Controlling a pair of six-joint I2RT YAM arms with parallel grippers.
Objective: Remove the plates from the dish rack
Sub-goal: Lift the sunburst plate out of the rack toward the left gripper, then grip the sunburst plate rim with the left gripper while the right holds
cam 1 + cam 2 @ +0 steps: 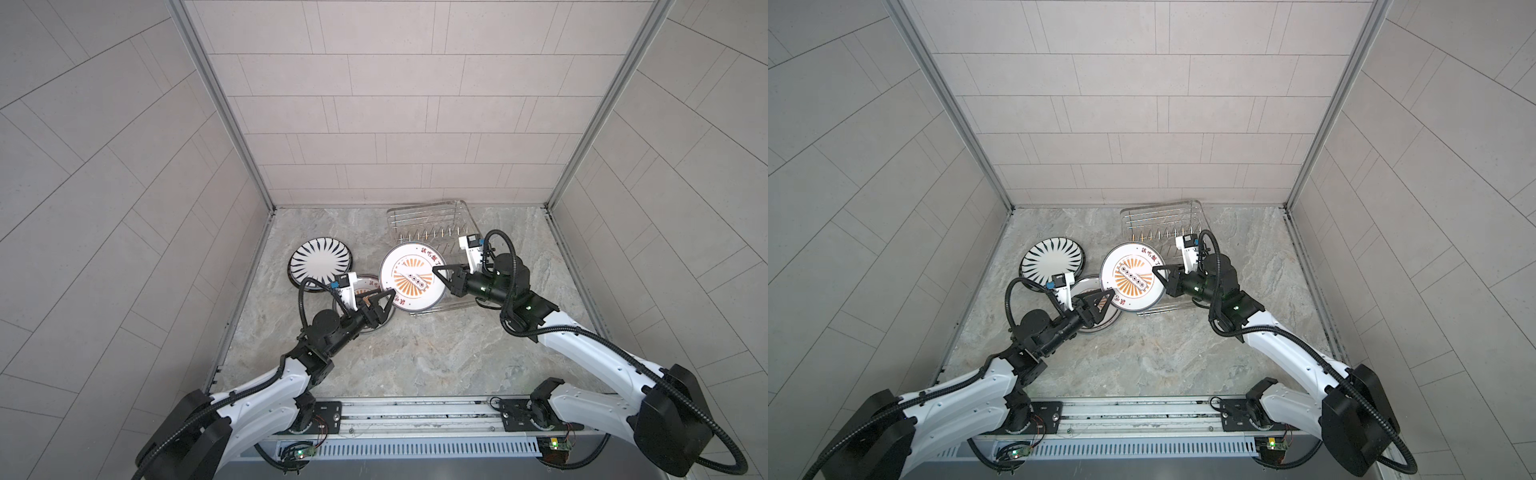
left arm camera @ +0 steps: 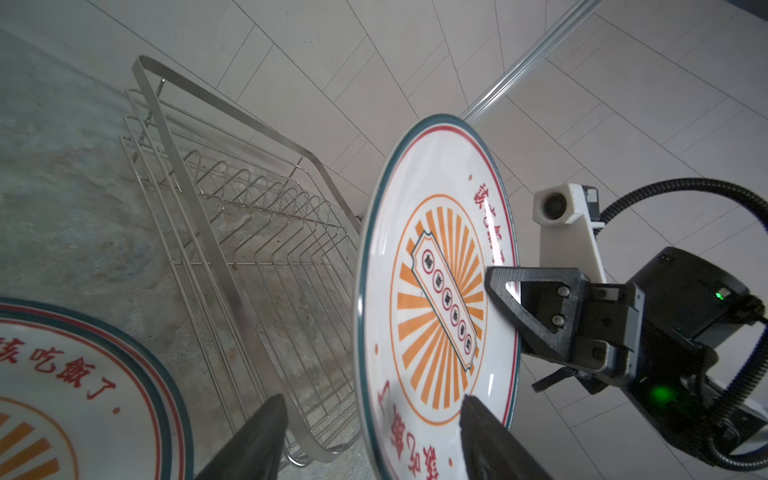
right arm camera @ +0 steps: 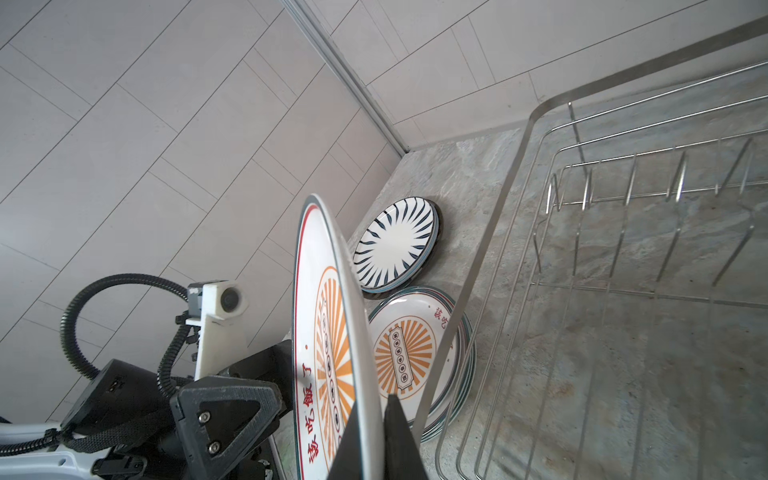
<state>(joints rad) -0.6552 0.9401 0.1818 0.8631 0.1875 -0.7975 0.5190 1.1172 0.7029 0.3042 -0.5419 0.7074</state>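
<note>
White ceramic, orange sunburst in the middle, red characters round the edge: that's the sunburst plate (image 1: 411, 276) (image 2: 436, 291), and it's up off the table, standing nearly on edge with a bit of a tilt; the right gripper (image 1: 438, 274) (image 3: 374, 436) has it pinched by the rim, jaws clamped tight on both faces, so the plate sticks straight out in front of its fingertips. The left gripper (image 1: 386, 301) (image 2: 372, 399) sits at the opposite, lower edge with its jaws parted, one finger on each side of the rim; in the left wrist view there's daylight between the back finger and the plate, so no grip from that side; can't tell if the front finger is touching.

The dish rack (image 1: 432, 224) (image 3: 623, 270), silver wire, is right behind and below the right gripper; its near rail runs just under the held plate, and the row of prongs is further back, past the wrist. Directly beneath the left gripper there's a stack of sunburst plates (image 1: 1086, 286) (image 3: 407, 353) lying flat on the grey marble-look table (image 1: 415, 353); beyond the left gripper, on the side away from the right one, the black-striped plate (image 1: 319, 262) (image 3: 395, 245) lies flat too, just beside that stack; the rims look like they touch, but hard to call.
</note>
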